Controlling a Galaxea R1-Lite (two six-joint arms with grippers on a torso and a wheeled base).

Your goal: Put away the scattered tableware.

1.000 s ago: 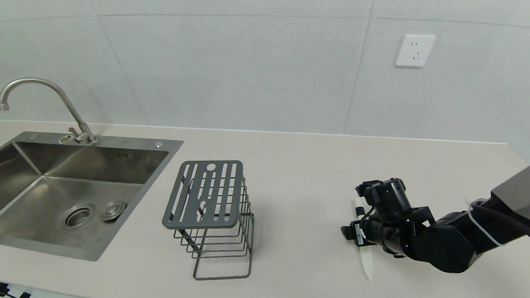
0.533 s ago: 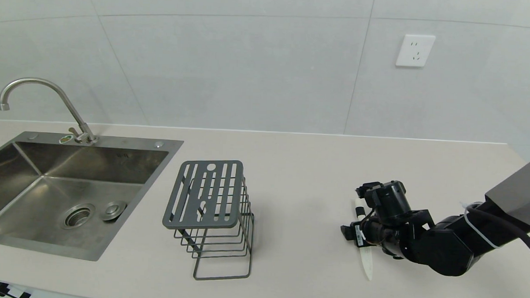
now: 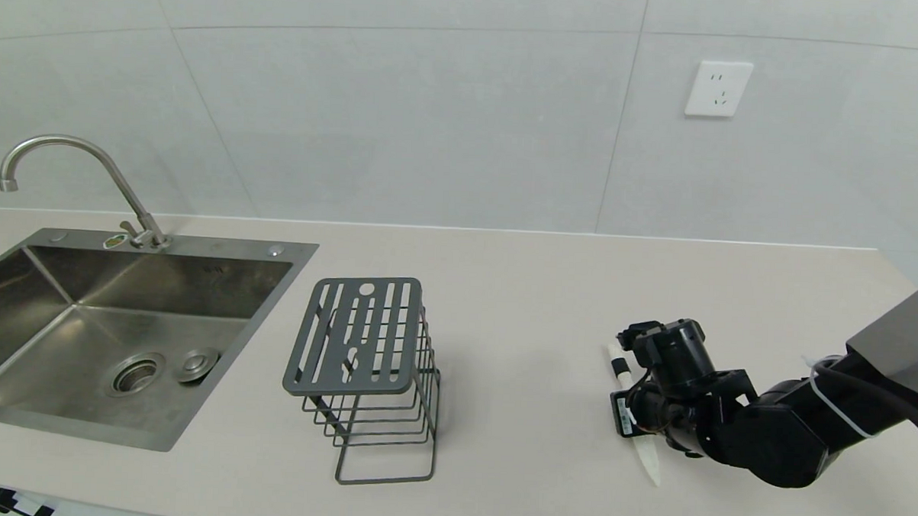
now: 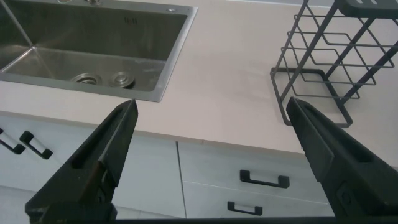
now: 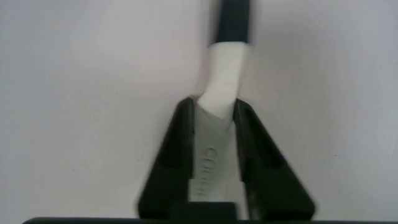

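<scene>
Now the knife (image 3: pixel 648 457) is sitting at a new slant on the countertop (image 3: pixel 518 306). A second ago it was running almost straight from 12 to 6 o'clock, and it is now pointing its handle toward 11 o'clock and its tip toward 5 o'clock. The right gripper (image 3: pixel 630 417) has been shifting slightly toward 3 o'clock, and the finger that was showing on the 9 o'clock side of the blade is no longer standing apart from it. In the right wrist view the two black fingers (image 5: pixel 177 143) are pressing on either side of the knife (image 5: pixel 217 143), so the right gripper is pinching it near where handle meets blade. I am reading this as the grasp being made and the lift being next. Whether the tip is already leaving the surface I cannot tell.

The knife is looking slim and pale. The blade is off-white and tapering to a point, and the handle is white with a short black band partway along. It is probably going to pivot easily in a narrow pinch, which the fresh slant is already suggesting.

Well apart at 9 o'clock of the knife, the dark wire rack (image 3: pixel 357 331) is standing with its slotted top, the likely place for the blade. The steel sink (image 3: pixel 153 274) is lying further toward 9 o'clock of the rack. The left gripper (image 4: pixel 211 109) is hanging with its fingers spread wide and holding nothing, near the counter's front edge.
</scene>
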